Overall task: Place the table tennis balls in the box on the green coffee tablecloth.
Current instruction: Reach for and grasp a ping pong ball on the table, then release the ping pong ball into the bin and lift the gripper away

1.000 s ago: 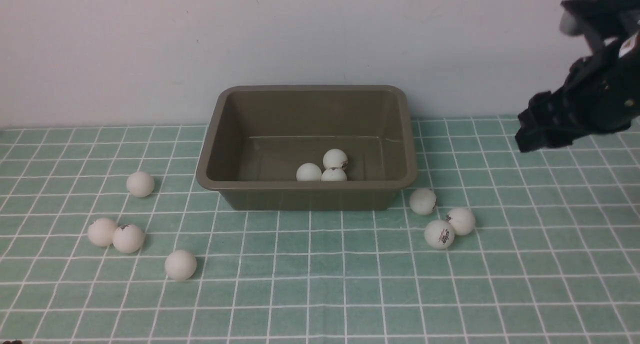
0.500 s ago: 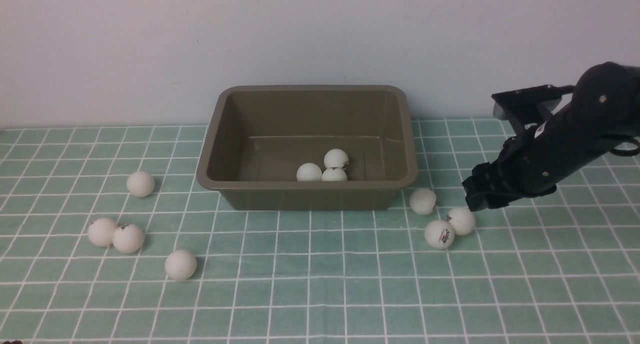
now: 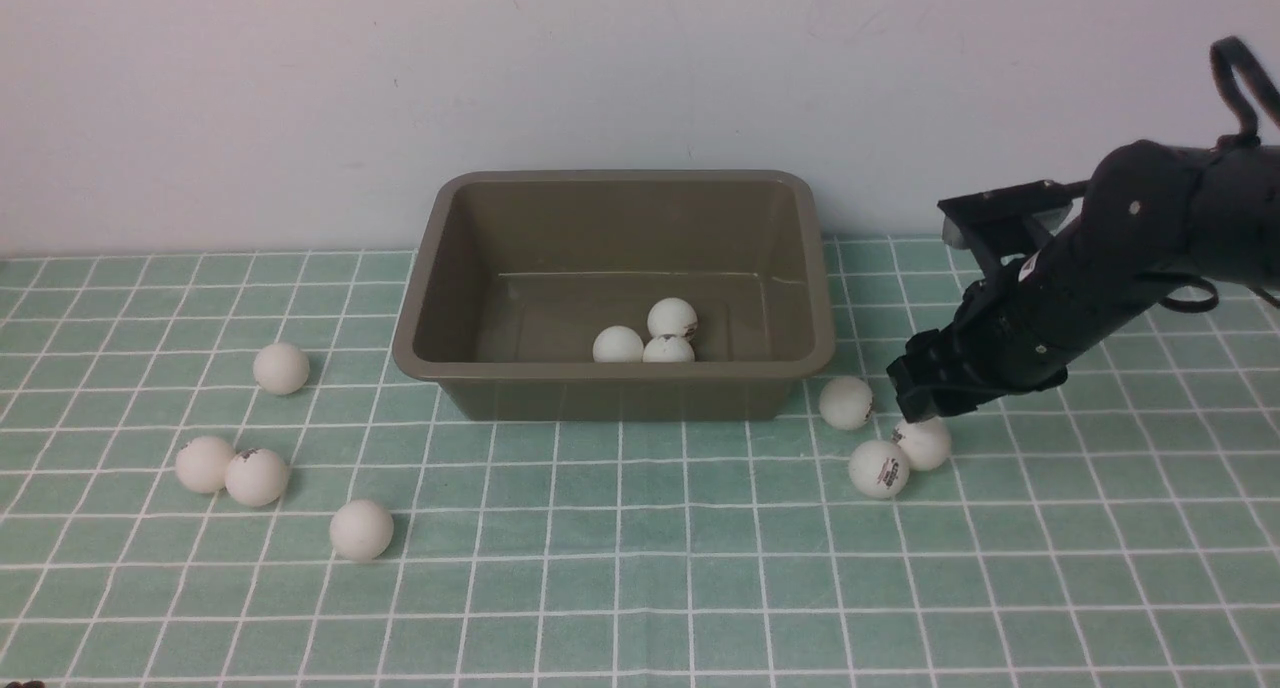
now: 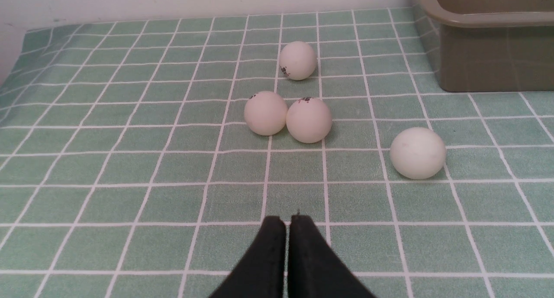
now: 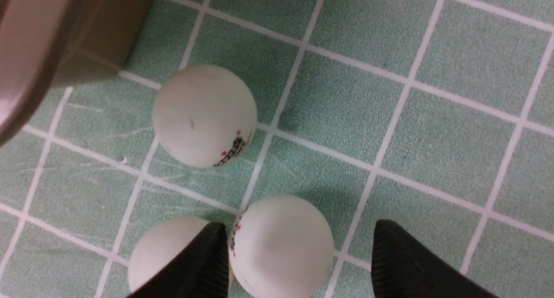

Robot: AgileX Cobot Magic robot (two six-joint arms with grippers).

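Mint-green checked tablecloth (image 3: 640, 588) covers the whole surface. The olive-brown plastic box (image 3: 615, 396) stands at the middle of its far edge, close to the white wall (image 3: 300, 98). The right gripper (image 3: 922, 414) reaches low over the cloth just off the box's near right corner. Its fingers (image 5: 203, 263) are apart, straddling one table tennis ball (image 5: 281, 246) without closing on it. One finger is above that ball's touching neighbour ball (image 5: 164, 250). A third ball (image 5: 203, 116) lies just beside them, nearer the box. The left gripper (image 4: 288, 228), seen only from its own wrist camera, hangs above the cloth with its fingers pressed together, holding nothing. Three balls (image 3: 671, 318) cluster inside the box against its near wall. Four more balls (image 3: 281, 368) lie on the cloth toward its left edge, two of them touching.
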